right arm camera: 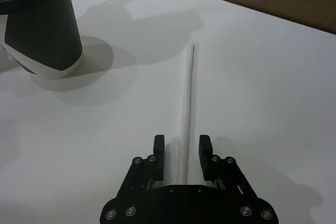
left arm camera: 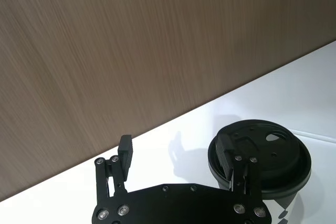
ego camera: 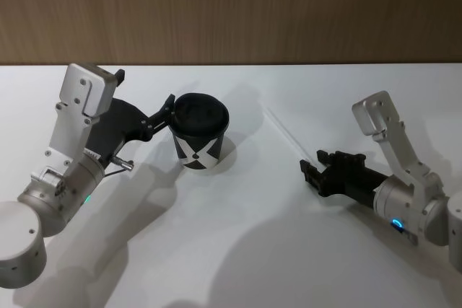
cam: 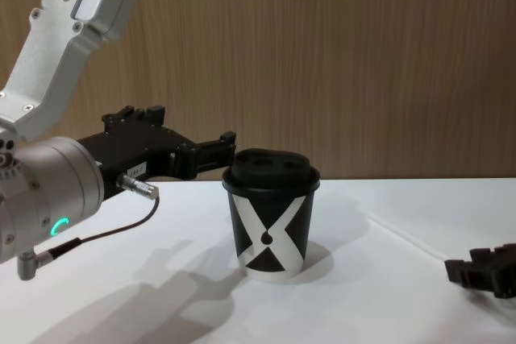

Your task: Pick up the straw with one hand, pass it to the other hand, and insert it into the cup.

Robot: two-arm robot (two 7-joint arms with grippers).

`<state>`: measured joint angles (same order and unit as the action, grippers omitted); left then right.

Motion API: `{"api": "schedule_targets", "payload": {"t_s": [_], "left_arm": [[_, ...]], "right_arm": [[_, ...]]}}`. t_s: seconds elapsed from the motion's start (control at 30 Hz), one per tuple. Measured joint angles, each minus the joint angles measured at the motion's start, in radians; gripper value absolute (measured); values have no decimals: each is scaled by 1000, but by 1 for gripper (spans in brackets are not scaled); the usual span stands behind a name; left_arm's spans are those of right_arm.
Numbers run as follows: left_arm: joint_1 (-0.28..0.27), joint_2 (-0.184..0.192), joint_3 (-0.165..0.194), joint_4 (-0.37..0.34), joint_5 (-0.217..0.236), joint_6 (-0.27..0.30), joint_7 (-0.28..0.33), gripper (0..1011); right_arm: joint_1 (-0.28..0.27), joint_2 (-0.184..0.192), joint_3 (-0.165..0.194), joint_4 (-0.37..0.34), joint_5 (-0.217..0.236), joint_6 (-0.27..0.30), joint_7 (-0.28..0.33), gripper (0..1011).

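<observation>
The right gripper is held low over the white table with its jaws parted only a little wider than the straw. The straw is seen running between the two black fingers, with a narrow gap on either side, so nothing is clasped. Whether the fingertips are touching the table cannot be told. The straw is laid flat on the table at the robot's right. In the head view its near end is placed at the right gripper and its far end is pointed back and to the left, toward the wooden wall. It is kept well apart from the cup, which is stood upright left of the table's middle with its black lid fitted. The left gripper is held at the cup's left side, level with the lid. Its jaws are spread wide and nothing is held in them. One finger is set right at the lid's rim, but whether the rim is touched cannot be told. A thin dark cable with a metal plug is seen hanging beside the left wrist.
</observation>
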<state>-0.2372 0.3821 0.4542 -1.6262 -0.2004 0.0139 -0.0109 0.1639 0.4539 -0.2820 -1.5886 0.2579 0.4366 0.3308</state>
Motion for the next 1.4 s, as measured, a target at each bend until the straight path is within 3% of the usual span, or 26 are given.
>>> {"api": "schedule_targets", "payload": {"t_s": [0.43,1.0,1.4], "left_arm": [[0,0,0,0,0,0,0,1003],[0,0,0,0,0,0,0,1003],[0,0,0,0,0,0,0,1003]], "right_arm": [[-8,11,2,-4,10,-3,10,50],[-18,15,4,-18,26,-28,11,0],[-20,5,42,-55,59,-101,2,0]]}}
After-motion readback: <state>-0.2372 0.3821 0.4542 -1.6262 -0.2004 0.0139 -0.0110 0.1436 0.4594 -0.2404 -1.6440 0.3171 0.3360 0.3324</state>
